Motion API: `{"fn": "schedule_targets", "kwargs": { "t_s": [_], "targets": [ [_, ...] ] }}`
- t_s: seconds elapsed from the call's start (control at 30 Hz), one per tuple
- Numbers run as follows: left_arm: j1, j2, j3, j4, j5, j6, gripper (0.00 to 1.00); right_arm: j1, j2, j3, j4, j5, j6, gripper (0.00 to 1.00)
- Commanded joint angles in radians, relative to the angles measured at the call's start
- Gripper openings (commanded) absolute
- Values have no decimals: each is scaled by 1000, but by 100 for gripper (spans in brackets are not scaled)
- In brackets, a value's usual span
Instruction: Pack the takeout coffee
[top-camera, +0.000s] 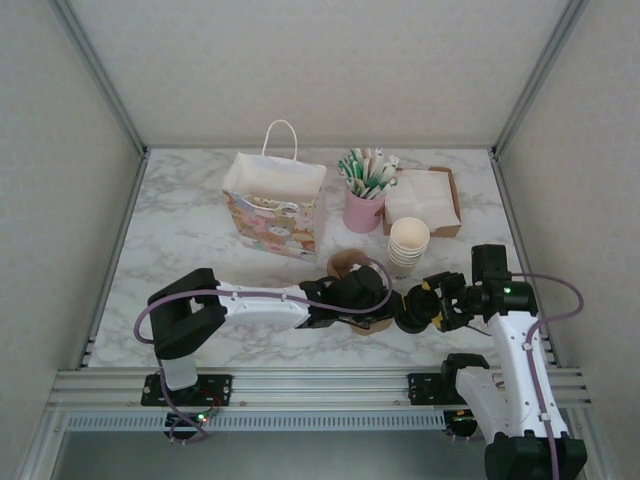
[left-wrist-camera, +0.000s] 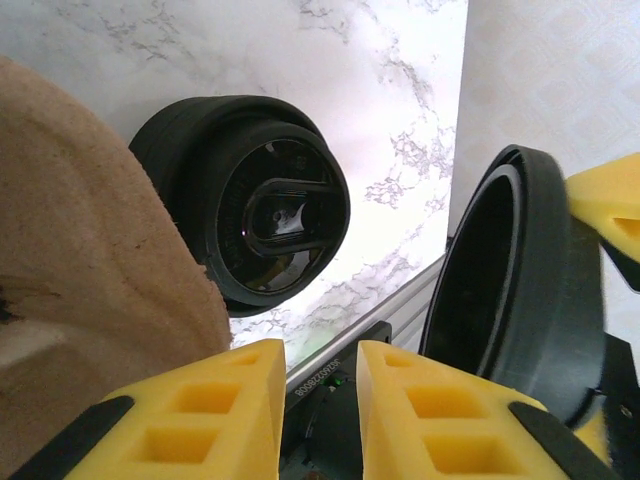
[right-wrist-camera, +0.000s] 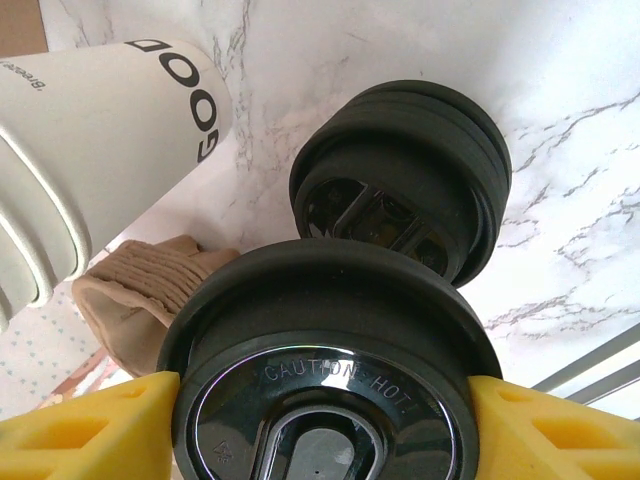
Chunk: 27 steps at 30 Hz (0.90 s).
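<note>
L arm's stretched across the near side of the marble table (top-camera: 180, 240), and the left gripper (left-wrist-camera: 320, 350) has its yellow fingers a narrow gap apart, nothing between them. Over on the near right, the right gripper (right-wrist-camera: 320, 400) is clamped on a single black lid (right-wrist-camera: 320, 330), one yellow finger each side of the rim, "CAUTION HOT" readable on top. From the left wrist cam that lid's off the table, tipped up on edge, just right of the L fingers. Just beyond it a stack of black lids (right-wrist-camera: 410, 170) sits on the marble; can't tell if held lid & stack touch. A stack of cream paper cups (right-wrist-camera: 100, 150), "GOOD" printed on the outer one, shows left of the lids in the right wrist cam, w/ a brown pulp cup carrier beside it. So the coffee's pieces are apart: lid in the R grip, cups lidless in their stack, right of centre. Farther back: paper gift bag (top-camera: 272, 205) standing open mid-table, pink cup of straws (top-camera: 362, 208) right of it, brown box of white napkins (top-camera: 445, 230) right again.
</note>
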Motion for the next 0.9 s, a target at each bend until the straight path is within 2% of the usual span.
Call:
{"fn": "schedule_targets", "kwargs": {
  "t_s": [0.0,0.1,0.2,0.37,0.47,0.57,0.73,0.87],
  "targets": [
    [-3,-80,35,-6,-6,68,25,-5,-8,59,-43,74,-104,67],
    [-10,-126,81,-70,-8,149,26,-4,-14,109,-59,131,-189,67],
    [-11,-182,104,-150,-34,216,26,0,-6,147,-66,128,-269,67],
    [-6,-329,87,-340,-212,335,25,73,37,227,-106,159,-390,66],
    [6,-430,69,-450,-340,378,26,186,58,287,-102,221,-407,64],
    [42,-534,26,-576,-456,343,26,300,104,340,-87,251,-407,62],
    [110,-723,-153,-637,-533,262,28,584,245,449,-73,380,-401,63],
    [169,-856,-282,-666,-527,202,26,791,388,537,-54,441,-402,65]
  ]
}}
